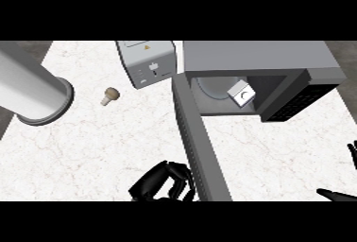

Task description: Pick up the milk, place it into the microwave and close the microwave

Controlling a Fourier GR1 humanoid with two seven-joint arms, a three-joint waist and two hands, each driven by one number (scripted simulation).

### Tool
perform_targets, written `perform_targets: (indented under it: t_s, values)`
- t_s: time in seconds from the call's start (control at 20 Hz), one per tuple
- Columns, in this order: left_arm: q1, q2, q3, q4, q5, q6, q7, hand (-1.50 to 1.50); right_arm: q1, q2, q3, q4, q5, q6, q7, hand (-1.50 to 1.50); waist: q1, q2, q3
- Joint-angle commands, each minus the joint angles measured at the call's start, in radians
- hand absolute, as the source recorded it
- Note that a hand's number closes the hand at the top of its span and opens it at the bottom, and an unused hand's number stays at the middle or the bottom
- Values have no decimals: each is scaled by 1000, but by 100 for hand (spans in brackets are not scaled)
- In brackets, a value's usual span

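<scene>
Two hands show at the lower edge. The left hand (pixel 164 183) has its fingers curled against the outer face of the open microwave door (pixel 200 142), near the door's free end, holding nothing. The right hand (pixel 342 189) sits at the far right edge with its fingers spread and straight, well apart from the microwave (pixel 279 56). The milk (pixel 242 94) stands inside the microwave's cavity, on the round plate (pixel 213 87) there, tilted slightly. The door stands wide open, swung out toward the view's lower edge. A toaster (pixel 148 64) sits just left of the microwave on the counter (pixel 97 142). A mushroom (pixel 109 96) lies further left, beside a large grey cylinder (pixel 31 90).
</scene>
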Motion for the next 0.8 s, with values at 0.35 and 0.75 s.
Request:
perform_targets:
  t_s: [0.35,0.75]
  values:
    - [-242,-7,-356,287,175,236,-112,150,12,-61,26,-85,-46,191,-49,-150,-25,3,-3]
    - [-380,-6,-496,263,406,466,-89,-150,21,-6,93,-237,-62,145,-8,-150,-78,8,-5]
